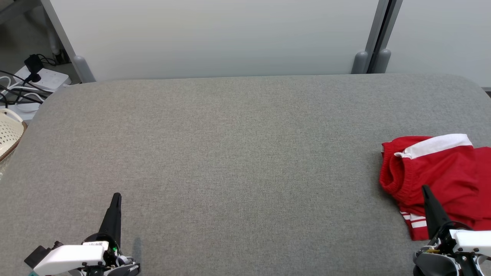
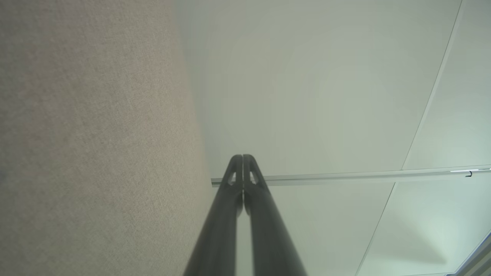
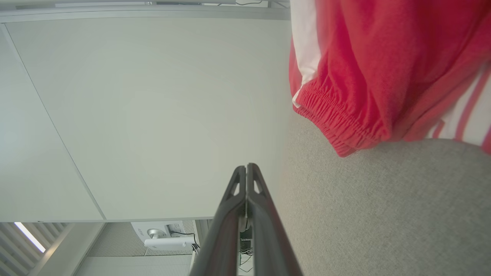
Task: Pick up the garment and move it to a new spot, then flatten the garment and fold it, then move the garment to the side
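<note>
A crumpled red garment (image 1: 445,176) with white bands and an elastic waistband lies at the right edge of the grey fabric table (image 1: 238,153); its far right part is cut off by the picture's edge. In the right wrist view the garment (image 3: 383,69) fills the upper right. My right gripper (image 1: 425,188) is shut and empty, its tip in front of the garment's near part. In its own view the right gripper (image 3: 246,167) points at the pale wall. My left gripper (image 1: 116,196) is shut and empty at the lower left, far from the garment, and its tips (image 2: 243,157) meet in the left wrist view.
A pale partition wall (image 1: 215,38) stands behind the table, with a grey post (image 1: 378,34) at the back right. Off the table's left edge are a cream basket (image 1: 9,132) and a white power strip with black cables (image 1: 38,78).
</note>
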### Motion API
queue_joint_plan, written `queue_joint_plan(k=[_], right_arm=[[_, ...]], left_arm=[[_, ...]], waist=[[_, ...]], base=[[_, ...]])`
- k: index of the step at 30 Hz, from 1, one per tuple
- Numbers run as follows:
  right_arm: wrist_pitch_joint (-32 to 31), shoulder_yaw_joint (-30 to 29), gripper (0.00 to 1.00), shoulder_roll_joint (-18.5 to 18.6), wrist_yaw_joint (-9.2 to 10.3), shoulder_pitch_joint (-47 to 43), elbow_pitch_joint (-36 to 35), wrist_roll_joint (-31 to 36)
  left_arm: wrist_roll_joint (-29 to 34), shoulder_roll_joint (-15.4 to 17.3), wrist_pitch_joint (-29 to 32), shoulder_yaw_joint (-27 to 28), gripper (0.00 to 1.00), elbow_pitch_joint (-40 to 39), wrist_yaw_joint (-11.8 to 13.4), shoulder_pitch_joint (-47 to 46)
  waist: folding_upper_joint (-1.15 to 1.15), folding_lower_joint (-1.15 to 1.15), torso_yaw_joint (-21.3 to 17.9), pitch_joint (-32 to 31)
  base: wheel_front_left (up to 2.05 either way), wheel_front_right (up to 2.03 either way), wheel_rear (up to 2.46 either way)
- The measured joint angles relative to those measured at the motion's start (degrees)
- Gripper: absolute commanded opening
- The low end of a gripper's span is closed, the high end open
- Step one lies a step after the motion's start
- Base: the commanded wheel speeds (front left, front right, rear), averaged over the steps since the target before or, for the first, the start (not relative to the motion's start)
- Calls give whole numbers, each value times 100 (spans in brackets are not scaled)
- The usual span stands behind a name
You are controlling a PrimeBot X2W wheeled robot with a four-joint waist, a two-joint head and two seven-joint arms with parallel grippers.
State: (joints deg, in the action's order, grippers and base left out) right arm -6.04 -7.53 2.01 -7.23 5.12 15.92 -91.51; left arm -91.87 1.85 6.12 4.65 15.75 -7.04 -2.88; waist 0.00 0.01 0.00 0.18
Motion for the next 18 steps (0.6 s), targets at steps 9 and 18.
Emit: queue_joint_plan(k=[9,18], right_arm=[[0,-2,0,1,0,-1,-1,0],[0,-2,0,1,0,-1,-2,0]], left_arm=[[1,0,0,0,0,-4,0,-1],[0,1,0,1,0,-5,0,-2]], waist=[[0,0,0,0],[0,0,0,0]], base=[[0,0,0],[0,0,0]])
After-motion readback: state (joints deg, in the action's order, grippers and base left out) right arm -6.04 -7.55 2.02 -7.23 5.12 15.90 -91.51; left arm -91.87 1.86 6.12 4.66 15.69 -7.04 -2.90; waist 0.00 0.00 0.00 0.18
